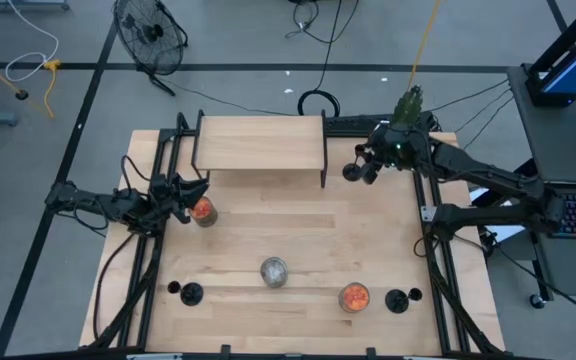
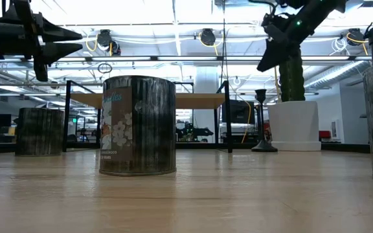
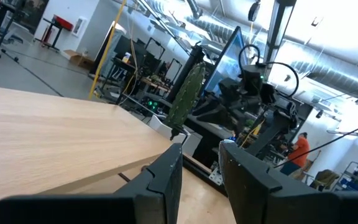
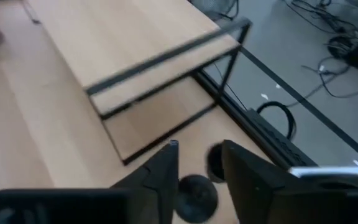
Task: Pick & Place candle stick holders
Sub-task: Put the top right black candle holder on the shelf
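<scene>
High view: the right gripper [image 1: 360, 168] hovers at one o'clock beside the wooden shelf [image 1: 260, 142], over a candle stick holder [image 1: 352, 172]. Two more holders [image 1: 190, 293] [image 1: 396, 300] stand at seven and five o'clock on the counter [image 1: 298, 235]. The left gripper [image 1: 186, 192] waits at nine o'clock by an orange jar [image 1: 203, 211].

Right wrist view: jaws slightly apart, empty, straddling the holder [image 4: 194, 196].

Left wrist view: jaws slightly apart, empty.

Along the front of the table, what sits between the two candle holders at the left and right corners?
In the high view, the silver can and an orange-filled jar stand between the left candle holder and the right candle holder.
</scene>
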`<state>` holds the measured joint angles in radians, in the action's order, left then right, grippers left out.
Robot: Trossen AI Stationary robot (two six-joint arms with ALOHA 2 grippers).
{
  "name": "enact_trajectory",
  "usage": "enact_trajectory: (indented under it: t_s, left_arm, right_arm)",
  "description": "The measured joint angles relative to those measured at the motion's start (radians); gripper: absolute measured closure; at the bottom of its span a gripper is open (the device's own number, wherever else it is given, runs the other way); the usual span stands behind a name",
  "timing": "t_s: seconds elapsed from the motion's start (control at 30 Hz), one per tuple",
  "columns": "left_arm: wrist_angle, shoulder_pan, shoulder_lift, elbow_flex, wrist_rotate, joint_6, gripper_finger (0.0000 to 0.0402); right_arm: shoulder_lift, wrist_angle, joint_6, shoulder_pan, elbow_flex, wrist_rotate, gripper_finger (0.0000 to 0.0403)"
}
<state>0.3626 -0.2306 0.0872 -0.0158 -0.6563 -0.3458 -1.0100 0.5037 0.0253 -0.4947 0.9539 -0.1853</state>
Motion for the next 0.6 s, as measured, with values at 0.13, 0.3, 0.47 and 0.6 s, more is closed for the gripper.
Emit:
enact_trajectory:
  t_s: [0.13,0.3,0.47,0.6]
  left_arm:
    - [0.0,0.0,0.0,0.0,0.0,0.0,0.0289]
    - [0.0,0.0,0.0,0.0,-0.001,0.002,0.0289]
    - [0.0,0.0,0.0,0.0,-0.026,0.003,0.0289]
    - [0.0,0.0,0.0,0.0,-0.026,0.002,0.0289]
  right_arm:
    - [-0.001,0.006,0.038,-0.032,0.0,0.003,0.0252]
    - [-0.028,0.006,0.065,-0.051,0.0,0.004,0.0254]
    - [-0.084,0.024,0.066,-0.065,0.0,0.005,0.0257]
    - [-0.1,0.018,0.067,-0.085,0.0,0.005,0.0254]
